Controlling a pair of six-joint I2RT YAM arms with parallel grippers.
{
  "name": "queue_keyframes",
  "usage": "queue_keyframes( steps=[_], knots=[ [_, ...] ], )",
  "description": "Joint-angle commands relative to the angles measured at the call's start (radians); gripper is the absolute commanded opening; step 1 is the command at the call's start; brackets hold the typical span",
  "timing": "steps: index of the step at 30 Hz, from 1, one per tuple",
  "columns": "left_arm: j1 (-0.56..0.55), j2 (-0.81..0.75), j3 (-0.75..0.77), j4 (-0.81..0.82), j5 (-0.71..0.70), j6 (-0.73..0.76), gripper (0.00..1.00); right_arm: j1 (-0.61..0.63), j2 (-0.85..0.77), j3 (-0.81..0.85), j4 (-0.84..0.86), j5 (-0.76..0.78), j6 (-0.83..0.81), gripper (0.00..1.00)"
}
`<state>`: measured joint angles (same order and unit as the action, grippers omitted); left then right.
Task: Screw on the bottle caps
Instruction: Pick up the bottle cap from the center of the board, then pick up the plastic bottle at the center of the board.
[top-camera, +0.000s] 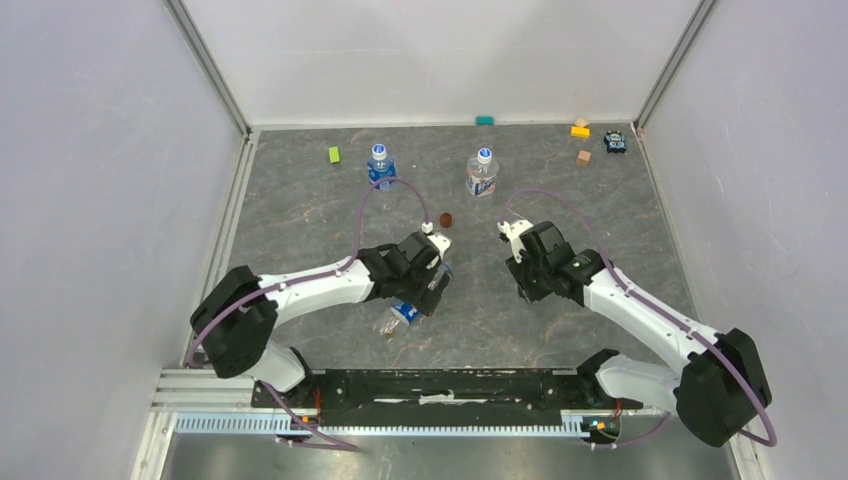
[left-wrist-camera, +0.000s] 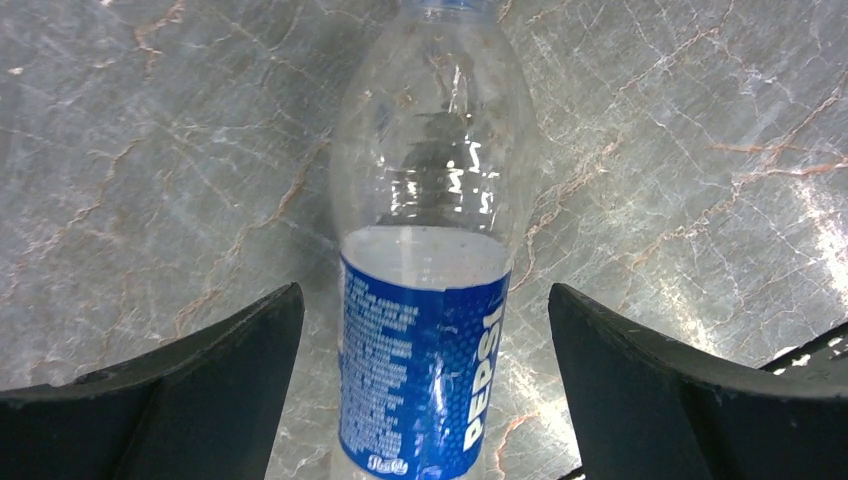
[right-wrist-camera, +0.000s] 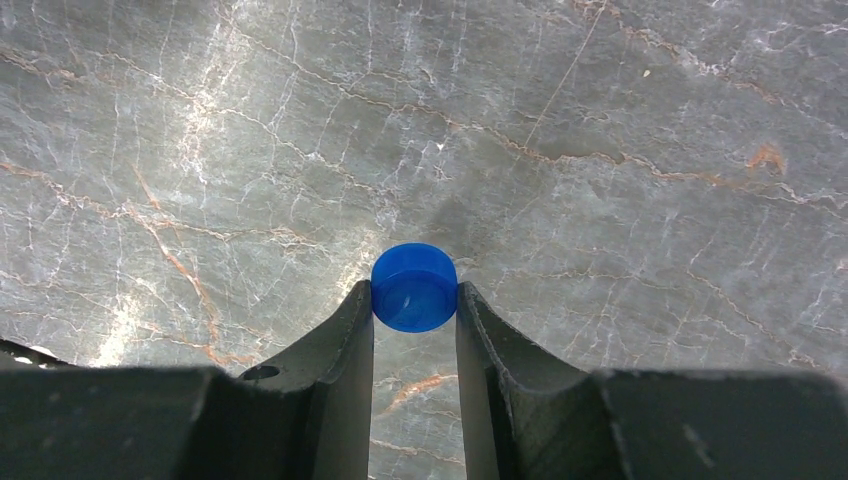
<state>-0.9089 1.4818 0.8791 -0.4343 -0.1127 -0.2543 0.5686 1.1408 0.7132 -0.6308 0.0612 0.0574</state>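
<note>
A clear bottle (left-wrist-camera: 440, 150) with a blue label lies on its side on the table, between the wide-apart fingers of my left gripper (left-wrist-camera: 425, 290), which is open and not touching it. From above, this bottle (top-camera: 402, 314) pokes out below the left gripper (top-camera: 434, 290). My right gripper (right-wrist-camera: 414, 295) is shut on a solid blue cap (right-wrist-camera: 414, 287), pinched between its fingertips just over the table. In the top view the right gripper (top-camera: 527, 280) points down at mid-table. Two capped bottles (top-camera: 380, 165) (top-camera: 482, 172) stand upright at the back.
A dark red-brown disc (top-camera: 446, 219) lies between the arms and the standing bottles. Toy blocks sit along the back: green (top-camera: 334, 154), teal (top-camera: 485, 120), yellow (top-camera: 580, 130), tan (top-camera: 583, 157), plus a small dark toy (top-camera: 615, 142). Walls enclose the table.
</note>
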Motion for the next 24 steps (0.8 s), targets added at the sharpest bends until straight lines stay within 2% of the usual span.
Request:
queue_keyframes(
  steps=[1, 3, 7, 13, 17, 24],
  knots=[
    [0.01, 0.074, 0.047, -0.013, 0.037, 0.003, 0.96, -0.012, -0.044, 0.005, 0.015, -0.009, -0.023, 0.11],
    [0.013, 0.105, 0.05, -0.018, 0.035, 0.003, 0.93, -0.014, -0.068, 0.003, 0.052, -0.029, -0.038, 0.11],
    [0.015, 0.15, 0.054, -0.017, 0.044, 0.012, 0.8, -0.018, -0.105, 0.014, 0.122, -0.058, -0.049, 0.1],
    [0.015, 0.141, 0.032, 0.023, 0.096, 0.069, 0.65, -0.021, -0.156, 0.053, 0.189, -0.126, -0.081, 0.07],
    [0.015, 0.043, 0.001, 0.082, 0.125, 0.1, 0.58, -0.022, -0.195, 0.067, 0.229, -0.155, -0.101, 0.01],
    [0.015, -0.253, -0.047, 0.199, 0.156, 0.227, 0.5, -0.021, -0.29, 0.099, 0.266, -0.2, -0.145, 0.01]
  ],
)
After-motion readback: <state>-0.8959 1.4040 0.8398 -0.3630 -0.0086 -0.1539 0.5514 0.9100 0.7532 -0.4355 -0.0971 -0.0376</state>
